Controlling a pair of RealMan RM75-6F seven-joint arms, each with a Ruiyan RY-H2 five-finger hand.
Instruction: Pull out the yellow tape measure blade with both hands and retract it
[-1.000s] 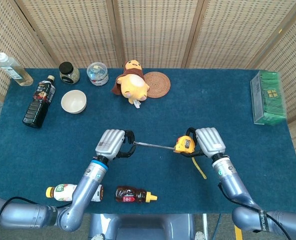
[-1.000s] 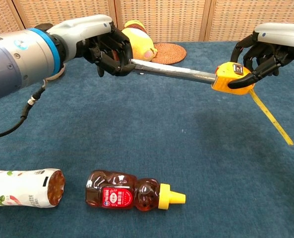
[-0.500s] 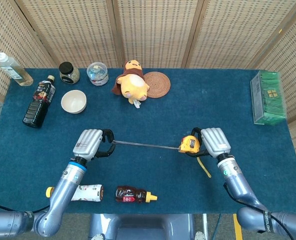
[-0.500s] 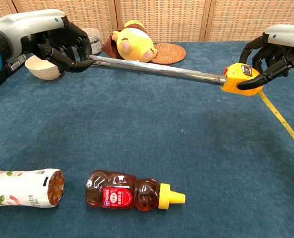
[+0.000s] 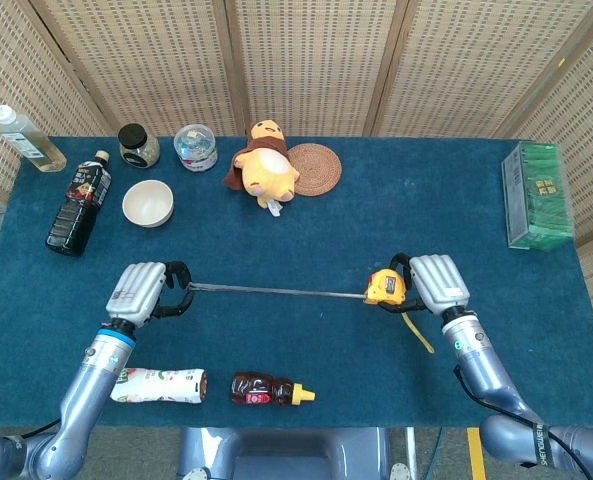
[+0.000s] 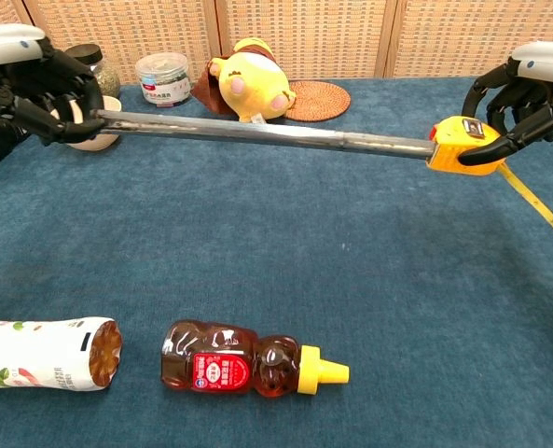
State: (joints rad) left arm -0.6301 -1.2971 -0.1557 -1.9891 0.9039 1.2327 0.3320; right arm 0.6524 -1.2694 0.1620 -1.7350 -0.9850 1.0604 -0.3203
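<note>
My right hand (image 5: 434,285) (image 6: 528,105) grips the yellow tape measure case (image 5: 384,287) (image 6: 463,146) above the blue table (image 5: 306,230). From the case the blade (image 5: 276,292) (image 6: 267,137) stretches left, pulled far out and level. Its free end is pinched in my left hand (image 5: 144,292) (image 6: 35,90). A yellow strap (image 5: 417,333) (image 6: 542,205) hangs from the case down to the right.
A honey bear bottle (image 5: 264,389) (image 6: 248,360) and a lying drink bottle (image 5: 156,385) (image 6: 43,354) rest near the front edge. Behind are a white bowl (image 5: 147,202), dark bottle (image 5: 78,202), jars, plush duck (image 5: 266,165) (image 6: 250,80), woven coaster (image 5: 314,167) and green box (image 5: 538,194).
My left hand has moved well to the left with the blade's end, and my right hand has drifted slightly right with the case. Much more blade now spans between them.
</note>
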